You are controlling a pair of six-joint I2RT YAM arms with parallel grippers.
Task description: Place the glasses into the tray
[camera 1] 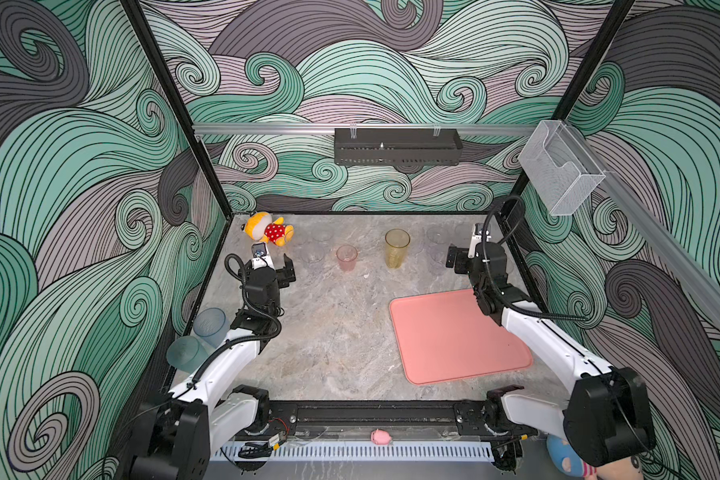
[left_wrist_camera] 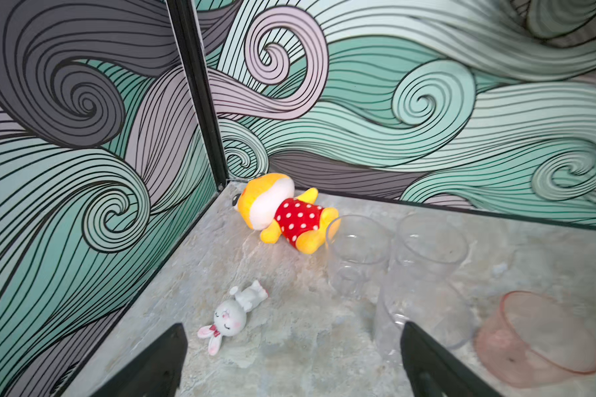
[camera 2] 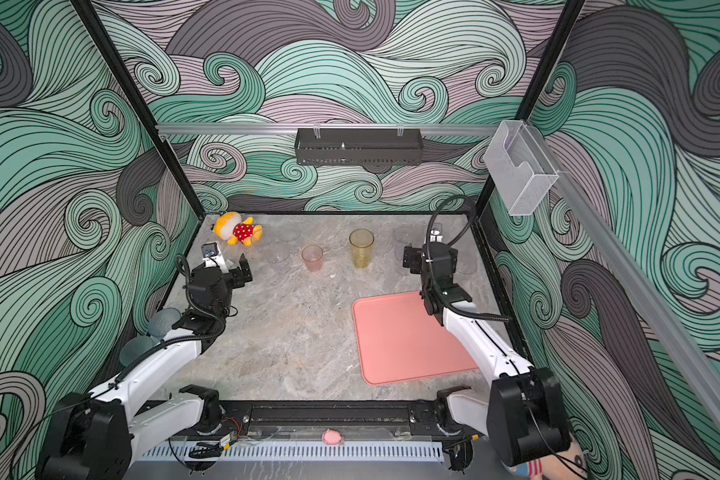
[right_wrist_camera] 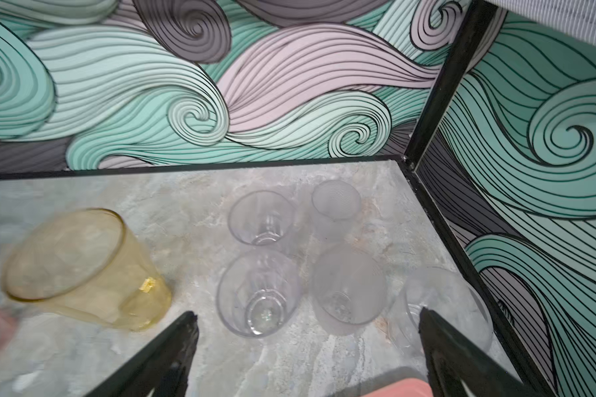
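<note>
The salmon-pink tray [camera 1: 458, 336] lies flat at the right front, with nothing on it. Along the back stand a tall yellow glass [camera 1: 396, 248], a small pink glass [camera 1: 346, 257] and several clear glasses [right_wrist_camera: 258, 292]. A blue-grey glass [camera 1: 211, 326] and a teal glass [camera 1: 184, 353] sit at the left edge behind the left arm. My left gripper [camera 1: 285, 270] hangs open near the back left, with a clear glass [left_wrist_camera: 424, 319] by one finger. My right gripper [right_wrist_camera: 307, 312] is open above the tray's far edge, facing the clear glasses. Neither gripper holds anything.
An orange plush in a red dotted dress [camera 1: 269, 228] lies in the back left corner, and a small white bunny figurine [left_wrist_camera: 231, 316] lies near it. A black basket [camera 1: 398, 147] and a white mesh box [camera 1: 562, 166] hang on the walls. Patterned walls close three sides.
</note>
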